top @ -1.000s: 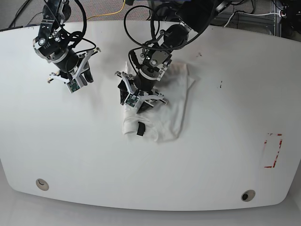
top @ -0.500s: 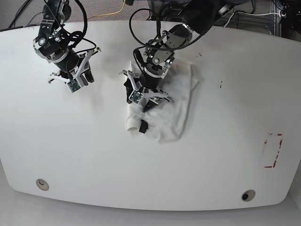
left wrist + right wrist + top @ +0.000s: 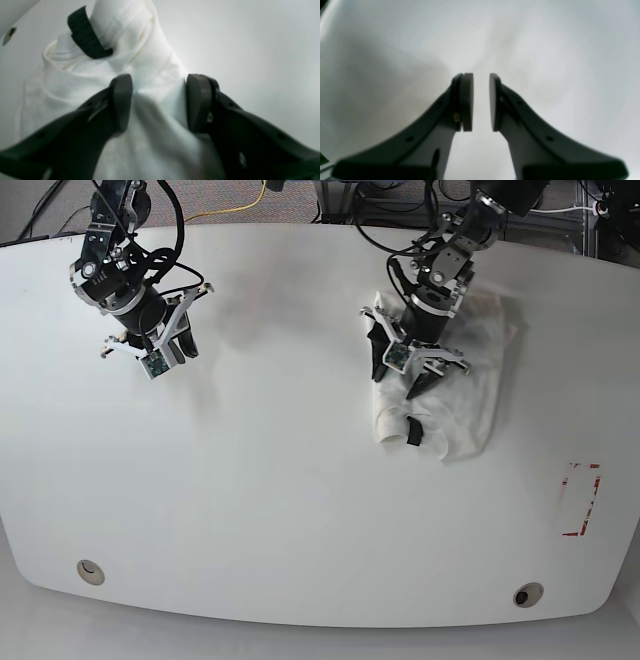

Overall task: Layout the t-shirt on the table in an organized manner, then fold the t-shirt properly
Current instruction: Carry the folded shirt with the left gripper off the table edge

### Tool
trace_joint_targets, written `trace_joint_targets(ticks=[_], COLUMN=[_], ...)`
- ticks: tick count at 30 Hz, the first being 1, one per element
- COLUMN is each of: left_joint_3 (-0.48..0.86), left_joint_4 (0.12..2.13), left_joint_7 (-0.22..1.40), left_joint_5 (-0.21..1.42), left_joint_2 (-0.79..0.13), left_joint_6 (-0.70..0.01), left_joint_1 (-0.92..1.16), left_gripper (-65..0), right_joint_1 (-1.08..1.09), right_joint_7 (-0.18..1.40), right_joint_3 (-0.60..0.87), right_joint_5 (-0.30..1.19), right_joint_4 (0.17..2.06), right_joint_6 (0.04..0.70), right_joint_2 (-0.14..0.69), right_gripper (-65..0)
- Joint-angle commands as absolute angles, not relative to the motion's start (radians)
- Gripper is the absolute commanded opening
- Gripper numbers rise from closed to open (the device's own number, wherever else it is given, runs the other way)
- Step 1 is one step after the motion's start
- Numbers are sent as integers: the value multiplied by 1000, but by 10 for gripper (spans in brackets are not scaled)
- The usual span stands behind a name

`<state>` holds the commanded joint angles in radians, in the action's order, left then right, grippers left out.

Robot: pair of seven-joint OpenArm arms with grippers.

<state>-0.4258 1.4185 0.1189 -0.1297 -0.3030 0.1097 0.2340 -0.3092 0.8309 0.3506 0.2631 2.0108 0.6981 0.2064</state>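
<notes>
From the base cam I see the t-shirt (image 3: pixel 470 395) folded into a slightly wrinkled, roughly rectangular bundle at about 2 o'clock on the white counter (image 3: pixel 300 510), print not showing, just white cloth with a small black tag (image 3: pixel 414 432) sticking out at its near end. The left hand (image 3: pixel 410 370) sits right on top of the bundle. Only the left wrist cam tells me what it's doing: the two dark fingers (image 3: pixel 121 102) are spread, with a ridge of white fabric standing up between them, touching both pads as far as I can tell, so I'd call it clamped on the shirt, loosely. The tag shows at 11 o'clock in that view.

The right hand (image 3: pixel 150 352) is way over at 10 o'clock, well apart from the shirt. Its wrist cam shows the pads nearly together with a thin gap, nothing between them, bare counter below.

Counter also has a round hole (image 3: pixel 89 571) at 7 o'clock, another (image 3: pixel 526 594) at 5, and a red-outlined rectangle (image 3: pixel 580 500) at 4. Cables (image 3: pixel 250 200) run behind the far edge.
</notes>
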Motion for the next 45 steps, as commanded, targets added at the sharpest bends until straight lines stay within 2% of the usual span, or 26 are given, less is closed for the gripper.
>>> trace_joint_targets(ticks=[12, 18, 22, 36, 45], left_joint_3=[16, 117, 128, 124, 122], left_joint_4=[1346, 1251, 1176, 954, 943], left_joint_7=[-19, -21, -22, -117, -117], left_joint_5=[-137, -136, -131, -42, 16], left_joint_2=[-364, -426, -481, -679, -736], left_joint_6=[-280, -389, -420, -421, -430], left_joint_1=[338, 308, 268, 243, 245], left_gripper=[-325, -325, -325, -325, -325], right_joint_1=[-321, -334, -335, -335, -335], right_joint_7=[835, 835, 835, 835, 835], right_joint_3=[351, 349, 348, 349, 346], right_joint_5=[263, 263, 263, 263, 263], right_joint_4=[2011, 2012, 2012, 2015, 2017], right_joint_6=[698, 698, 698, 698, 698], right_joint_2=[200, 200, 200, 180, 177], right_gripper=[-542, -542, -542, -542, -542])
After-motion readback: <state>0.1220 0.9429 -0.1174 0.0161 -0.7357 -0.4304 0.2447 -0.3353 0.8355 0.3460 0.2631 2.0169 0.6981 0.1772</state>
